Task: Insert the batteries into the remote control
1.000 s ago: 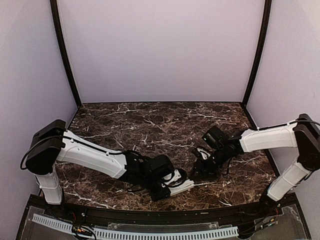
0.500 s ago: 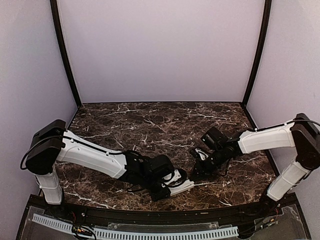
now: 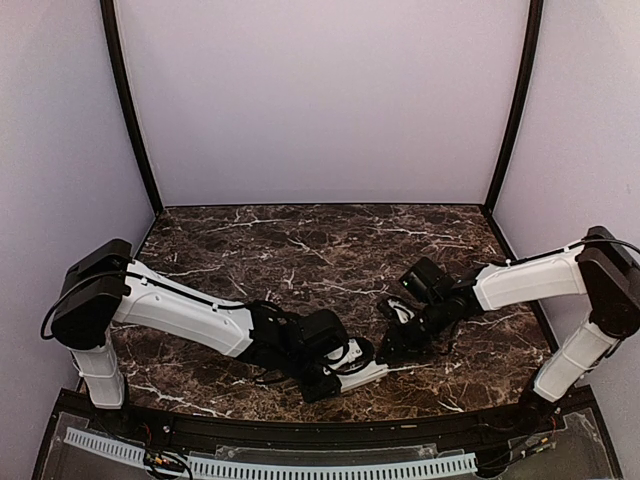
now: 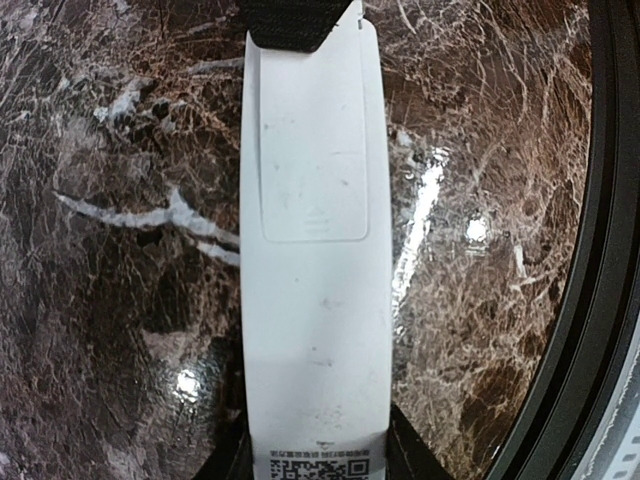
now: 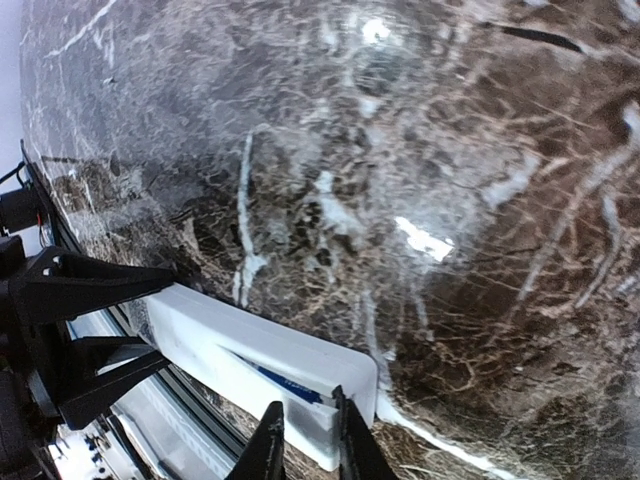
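The remote control (image 3: pixel 362 373) is a slim white bar lying back-up, low over the marble near the front edge. My left gripper (image 3: pixel 335 372) is shut on its sticker end, with the fingers flanking both long sides (image 4: pixel 318 455). The battery lid (image 4: pixel 312 150) covers the far half of the remote control (image 4: pixel 315 300). My right gripper (image 3: pixel 385 352) sits at that far end (image 4: pixel 290 25). In the right wrist view its thin fingers (image 5: pixel 265 445) stand close together on the lid's end. The lid looks slightly raised, and a blue battery (image 5: pixel 285 383) shows as a strip beneath it.
The table's black front rim (image 4: pixel 590 250) runs just beside the remote, with a white slotted duct (image 3: pixel 270 465) beyond it. Purple walls close in the back and both sides. Dark marble (image 3: pixel 320 250) stretches behind both arms.
My right gripper has slid a little left onto the remote's end and its jaws have narrowed. The left arm and the remote have stayed put.
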Action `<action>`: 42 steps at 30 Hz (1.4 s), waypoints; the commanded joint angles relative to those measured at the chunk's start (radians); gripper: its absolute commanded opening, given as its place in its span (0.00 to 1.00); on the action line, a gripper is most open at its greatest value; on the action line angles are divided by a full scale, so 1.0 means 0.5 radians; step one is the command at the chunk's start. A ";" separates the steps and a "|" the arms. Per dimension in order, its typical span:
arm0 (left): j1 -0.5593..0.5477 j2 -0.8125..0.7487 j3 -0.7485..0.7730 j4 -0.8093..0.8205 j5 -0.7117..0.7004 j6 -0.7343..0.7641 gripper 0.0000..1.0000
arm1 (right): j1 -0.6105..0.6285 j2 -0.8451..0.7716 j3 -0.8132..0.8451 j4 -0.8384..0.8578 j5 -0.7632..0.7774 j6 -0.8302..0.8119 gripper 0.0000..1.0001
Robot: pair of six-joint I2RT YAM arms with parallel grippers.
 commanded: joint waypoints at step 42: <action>-0.005 0.048 -0.018 -0.131 0.128 0.025 0.26 | 0.133 0.018 0.090 -0.217 0.302 -0.053 0.31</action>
